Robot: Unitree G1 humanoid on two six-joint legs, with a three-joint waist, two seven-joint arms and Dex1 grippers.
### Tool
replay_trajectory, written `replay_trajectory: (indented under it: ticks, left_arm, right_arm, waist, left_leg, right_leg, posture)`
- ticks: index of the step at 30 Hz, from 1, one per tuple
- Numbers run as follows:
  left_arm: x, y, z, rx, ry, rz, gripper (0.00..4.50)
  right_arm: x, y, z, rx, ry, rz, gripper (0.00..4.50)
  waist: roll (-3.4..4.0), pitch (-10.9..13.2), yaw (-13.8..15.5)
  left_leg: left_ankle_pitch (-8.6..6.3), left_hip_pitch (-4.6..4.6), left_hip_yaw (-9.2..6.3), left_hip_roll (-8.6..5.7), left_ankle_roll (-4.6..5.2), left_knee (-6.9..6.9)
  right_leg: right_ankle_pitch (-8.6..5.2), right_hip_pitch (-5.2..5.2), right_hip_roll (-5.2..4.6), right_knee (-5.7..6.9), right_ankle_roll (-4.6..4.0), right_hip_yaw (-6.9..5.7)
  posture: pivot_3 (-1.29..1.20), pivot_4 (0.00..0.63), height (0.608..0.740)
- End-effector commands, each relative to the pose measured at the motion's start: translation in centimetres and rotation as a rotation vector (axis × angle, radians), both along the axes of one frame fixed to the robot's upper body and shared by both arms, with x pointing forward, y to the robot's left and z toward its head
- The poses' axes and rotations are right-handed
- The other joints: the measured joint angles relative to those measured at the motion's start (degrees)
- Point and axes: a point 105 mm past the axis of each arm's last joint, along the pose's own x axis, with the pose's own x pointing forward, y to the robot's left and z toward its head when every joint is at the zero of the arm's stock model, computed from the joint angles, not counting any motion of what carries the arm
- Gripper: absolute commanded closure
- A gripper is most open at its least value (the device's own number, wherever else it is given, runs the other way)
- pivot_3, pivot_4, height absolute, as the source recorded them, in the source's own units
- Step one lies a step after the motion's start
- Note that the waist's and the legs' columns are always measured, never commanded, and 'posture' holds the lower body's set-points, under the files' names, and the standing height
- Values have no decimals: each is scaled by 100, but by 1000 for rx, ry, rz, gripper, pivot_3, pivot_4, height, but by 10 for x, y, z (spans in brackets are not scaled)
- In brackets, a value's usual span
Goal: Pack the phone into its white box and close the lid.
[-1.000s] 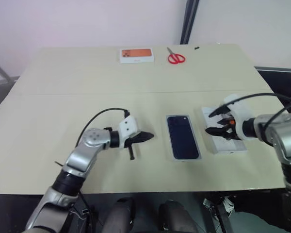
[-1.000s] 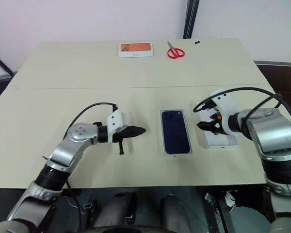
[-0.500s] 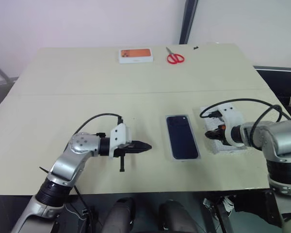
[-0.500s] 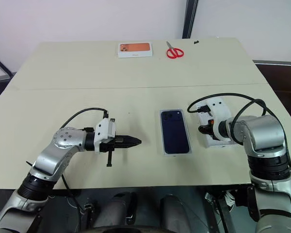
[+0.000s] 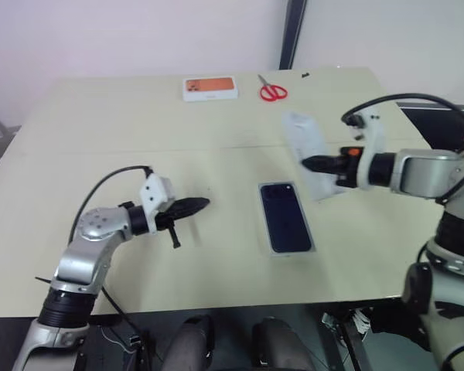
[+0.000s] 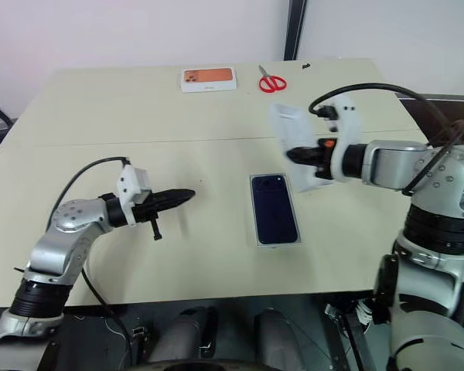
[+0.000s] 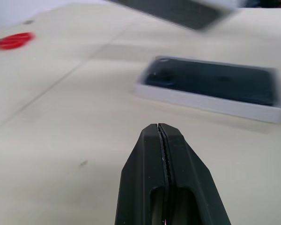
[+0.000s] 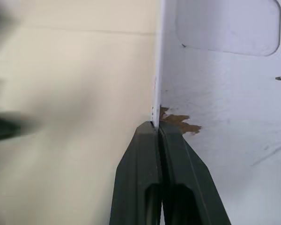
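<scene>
Phone already lies in the white box on the bench, below and to the left of the right gripper. Right gripper pinched tight on the rim of the lid, which hangs tilted in the air above the bench, just beyond the box. Left gripper fully closed on nothing, well off to the box's left. Packing looks done; what is left is to bring the lid over the box, square it up, press it down.
</scene>
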Motion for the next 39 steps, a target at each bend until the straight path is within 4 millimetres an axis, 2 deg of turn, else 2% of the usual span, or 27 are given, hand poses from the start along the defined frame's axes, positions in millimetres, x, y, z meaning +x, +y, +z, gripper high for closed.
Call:
replay_trajectory:
  ticks: [1,6,9,13,16,19,23,26,30,35,37,39]
  left_arm:
    - [6,7,14,-6,-62,36,4500]
    - [7,2,16,1,-77,28,4500]
    - [7,-5,15,10,-79,8,4500]
    - [5,-26,8,30,-69,-51,4500]
    - [2,-40,3,39,-58,-103,4500]
    - [0,-58,-3,50,-47,-159,4500]
    - [-1,-78,-10,69,-39,-219,4500]
    - [-3,-94,-11,65,-39,-260,4500]
    - [-6,-109,-14,68,-38,-294,4500]
    - [-5,-109,-6,26,-50,-262,4500]
    - [-1,-100,3,-15,-52,-215,4500]
    - [3,-89,9,-32,-48,-162,4500]
  right_arm:
    - [-24,41,7,272,89,119,4448]
    - [-27,69,-19,437,253,-14,4448]
    - [-35,77,-38,447,333,-89,4448]
    - [-34,60,-64,371,403,-215,4448]
    - [-28,45,-66,341,397,-266,4448]
    - [-24,34,-63,319,367,-286,3576]
    - [-21,23,-54,261,305,-275,1537]
    - [-20,1,-40,73,198,-251,58]
    - [-8,-33,-26,-187,45,-302,58]
    - [5,-50,-15,-385,-132,-311,58]
    - [7,-55,-17,-486,-197,-296,567]
    - [7,-58,-22,-586,-261,-254,1390]
  waist:
    - [-6,0,40]
    - [-6,0,1]
    - [-5,-1,1]
    - [-4,0,11]
    - [-2,-3,15]
    - [-1,-3,16]
    - [1,-2,6]
    - [9,3,6]
    - [4,0,24]
    - [5,1,20]
    - [5,1,28]
    - [5,1,31]
  left_leg:
    - [0,-2,-2,0,1,2]
    - [-5,-4,0,-2,10,16]
    - [-4,-4,0,-2,9,12]
    - [-4,-4,0,-2,8,11]
    - [-3,5,1,-3,8,11]
    - [-3,4,1,-3,7,10]
    - [-3,2,3,-3,8,9]
    - [-4,-1,7,-3,8,9]
    - [-4,-2,6,-2,10,10]
    - [-5,-2,6,0,11,5]
    - [-5,-3,5,0,11,6]
    - [-5,-5,5,0,11,9]
  right_leg:
    - [0,3,-4,-2,0,-4]
    - [1,11,-5,-6,3,-6]
    - [1,3,-3,-1,3,-3]
    - [1,3,-3,-3,3,-2]
    - [1,9,-2,-2,3,0]
    - [0,8,0,0,2,0]
    - [0,7,-1,-1,2,1]
    - [1,5,0,-2,2,4]
    - [0,7,0,-7,3,2]
    - [0,6,2,-9,3,3]
    - [0,5,2,-9,3,3]
    - [0,4,1,-10,3,3]
  posture:
    - [0,150,740]
    - [0,150,740]
    - [0,150,740]
    - [0,150,740]
    - [0,150,740]
    - [0,150,740]
    - [0,150,740]
    - [0,150,740]
    - [0,150,740]
    - [0,150,740]
    - [0,150,740]
    - [0,150,740]
